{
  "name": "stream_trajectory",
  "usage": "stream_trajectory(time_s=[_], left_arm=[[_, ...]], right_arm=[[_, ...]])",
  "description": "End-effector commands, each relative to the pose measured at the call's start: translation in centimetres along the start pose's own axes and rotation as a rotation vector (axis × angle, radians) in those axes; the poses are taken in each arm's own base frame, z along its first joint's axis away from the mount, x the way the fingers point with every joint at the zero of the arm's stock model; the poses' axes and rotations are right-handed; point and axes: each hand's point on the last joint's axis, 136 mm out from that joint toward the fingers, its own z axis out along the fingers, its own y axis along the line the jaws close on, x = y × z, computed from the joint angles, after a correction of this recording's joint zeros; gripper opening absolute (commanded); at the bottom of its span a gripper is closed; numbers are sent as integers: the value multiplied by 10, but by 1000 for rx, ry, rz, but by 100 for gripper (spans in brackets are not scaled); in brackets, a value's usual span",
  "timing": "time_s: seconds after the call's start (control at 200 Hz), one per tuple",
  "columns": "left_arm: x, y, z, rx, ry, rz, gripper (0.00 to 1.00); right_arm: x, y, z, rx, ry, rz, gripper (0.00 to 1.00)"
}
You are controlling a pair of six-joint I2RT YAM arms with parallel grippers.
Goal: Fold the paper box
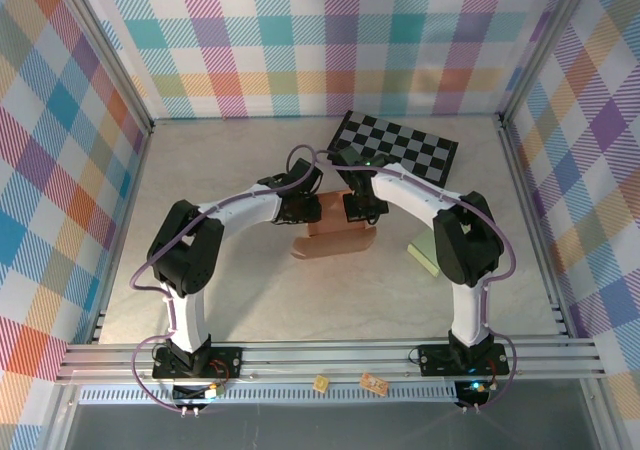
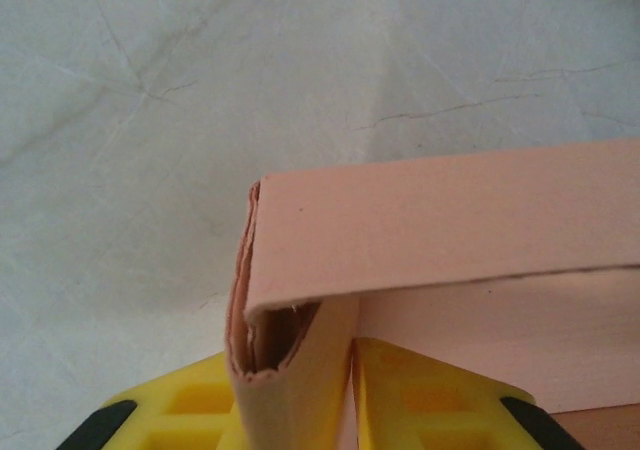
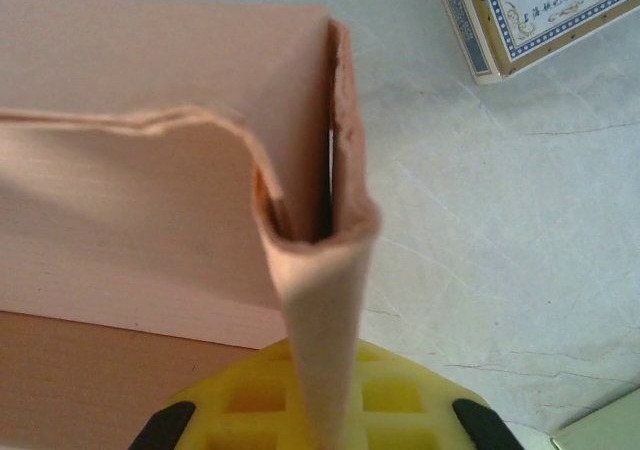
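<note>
Paper box (image 1: 335, 234), one, checkered board (image 1: 398, 147), one

Pale marbled table (image 1: 230, 300). Paper box (image 1: 335, 238), pink, at centre. Checkered board (image 1: 410, 150) at one o'clock. Green pad (image 1: 425, 257) at three o'clock.

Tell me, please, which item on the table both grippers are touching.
The peach paper box at centre; the checkerboard and green pad lie apart.

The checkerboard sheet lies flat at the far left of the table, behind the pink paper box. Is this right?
Not quite. The top external view shows that the checkerboard sheet lies flat at the back of the table, just right of centre, behind the pink paper box.
</note>
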Motion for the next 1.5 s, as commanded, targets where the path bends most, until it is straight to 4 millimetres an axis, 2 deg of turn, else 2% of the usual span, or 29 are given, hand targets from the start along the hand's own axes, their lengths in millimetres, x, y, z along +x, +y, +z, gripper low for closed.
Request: stream_trajectory(time_s=[0.0, 0.17, 0.26, 0.385, 0.54, 0.675, 0.745, 0.945, 1.04, 1.185, 1.385, 1.495], left_arm=[[-4, 1, 7, 26, -3, -23, 24], [-12, 3, 6, 7, -11, -4, 15], [-10, 6, 9, -24, -5, 1, 5], [-2, 17, 13, -108, 8, 2, 0], [9, 32, 17, -203, 12, -24, 0], [8, 21, 15, -162, -16, -24, 0], [2, 14, 9, -131, -30, -21, 23], [-18, -13, -17, -13, -86, -21, 45], [-17, -20, -20, 18, -62, -24, 49], [-14, -14, -25, 7, -66, -32, 51], [-24, -9, -56, -8, -97, -59, 54], [-11, 0, -58, -35, -27, -101, 54]], right_arm=[[-4, 13, -3, -43, -29, -26, 0], [-2, 11, -2, -37, -26, -32, 0], [-2, 12, -4, -40, -31, -33, 0], [-2, 14, -4, -39, -31, -39, 0], [0, 15, -2, -36, -25, -40, 0], [1, 17, -2, -37, -25, -42, 0], [1, 17, -2, -35, -25, -41, 0], [2, 14, -1, -23, -20, -35, 0], [2, 14, 0, -20, -17, -31, 0], [2, 14, -1, -19, -12, -24, 0], [3, 14, -1, -19, -2, -7, 0], [3, 17, -1, -31, -2, 2, 0]])
